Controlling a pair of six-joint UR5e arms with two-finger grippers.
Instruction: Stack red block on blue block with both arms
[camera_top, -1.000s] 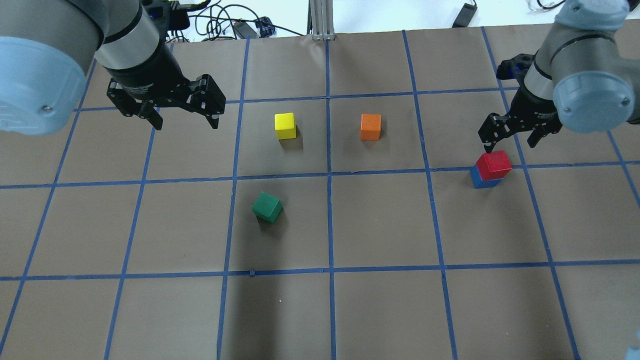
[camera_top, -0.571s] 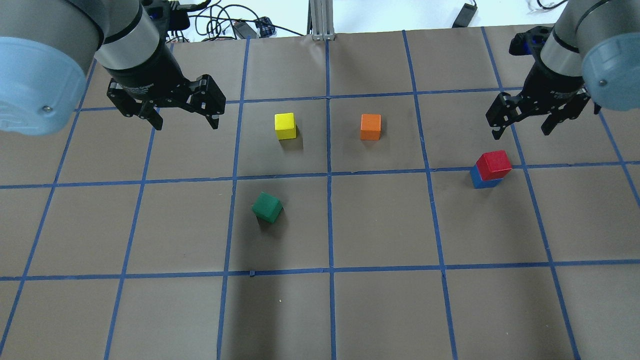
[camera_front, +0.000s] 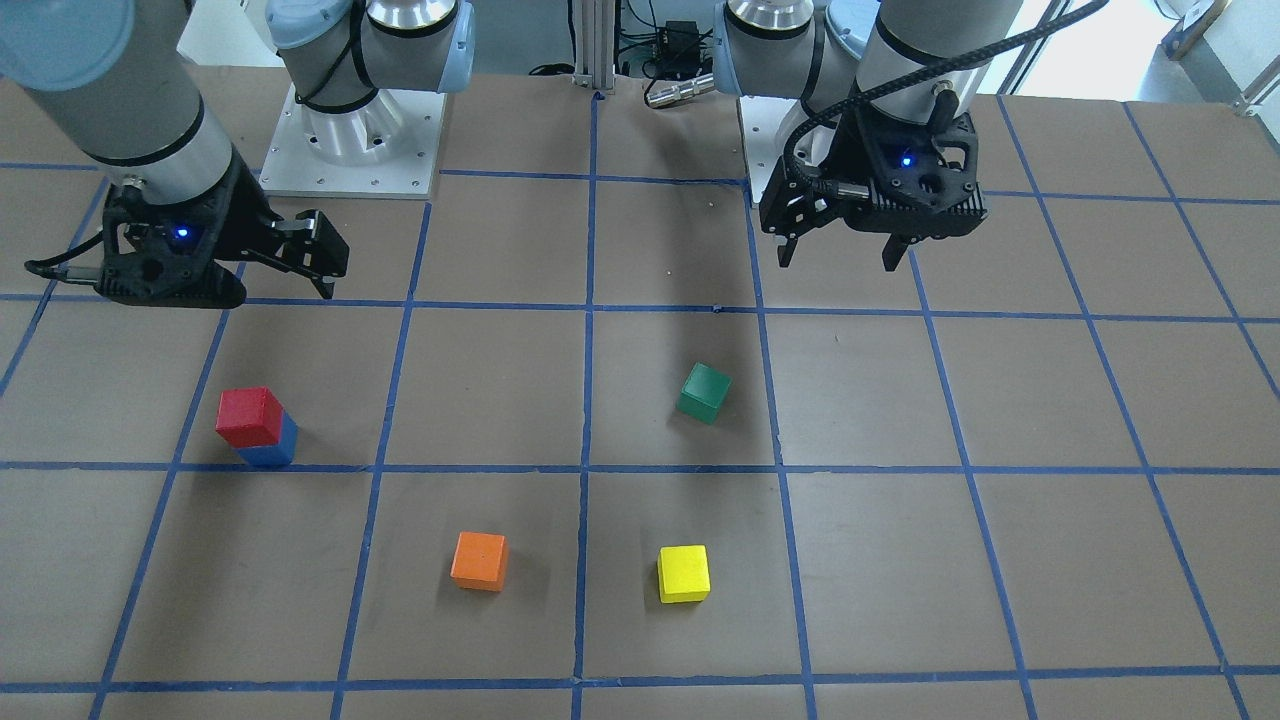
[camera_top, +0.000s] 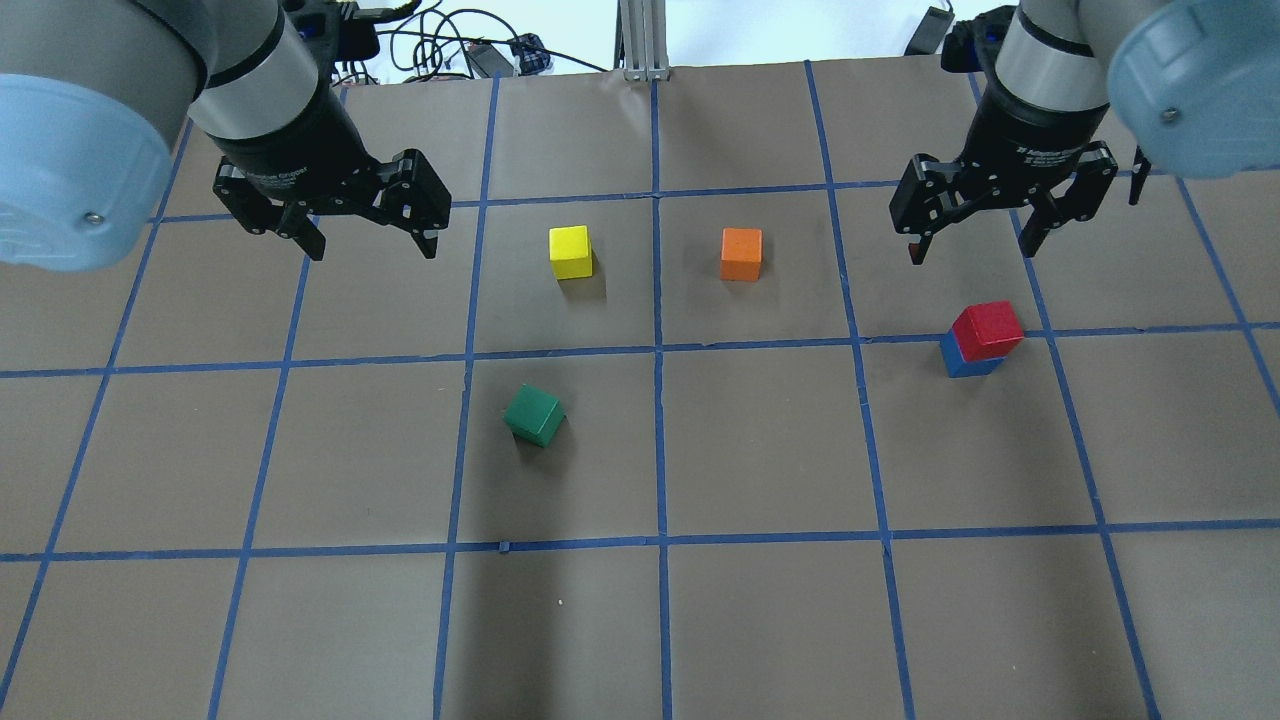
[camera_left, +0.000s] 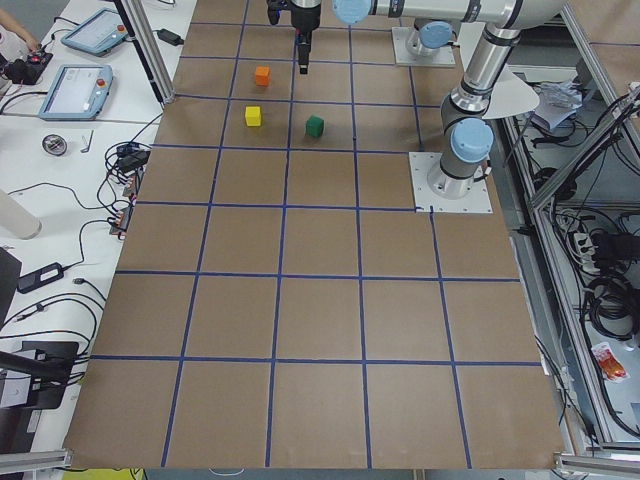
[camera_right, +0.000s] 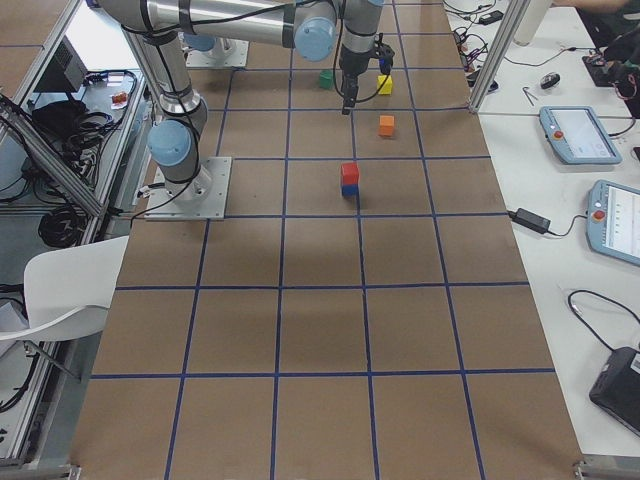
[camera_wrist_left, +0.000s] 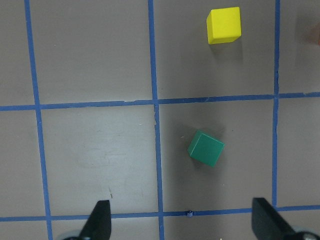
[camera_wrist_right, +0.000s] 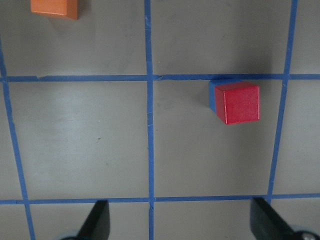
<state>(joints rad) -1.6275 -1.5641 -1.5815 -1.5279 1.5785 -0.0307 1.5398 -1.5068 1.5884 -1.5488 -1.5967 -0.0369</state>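
Right gripper (camera_top: 972, 240) hangs wide open and empty in the overhead view, apart from the red block (camera_top: 988, 328), which sits on the blue block (camera_top: 962, 362). Left gripper (camera_top: 372, 240) is spread just as wide and holds nothing. From the front, the stack stands just beside a tape line (camera_front: 330, 468). The right wrist view shows red covering blue except for a thin edge. The left wrist view shows a green block (camera_wrist_left: 206, 148) and a yellow block (camera_wrist_left: 224, 25) well apart.

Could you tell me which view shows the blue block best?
Front-facing: the blue block shows two faces under the red block. Overhead comes close, the right wrist shows only a sliver, the right side a speck.
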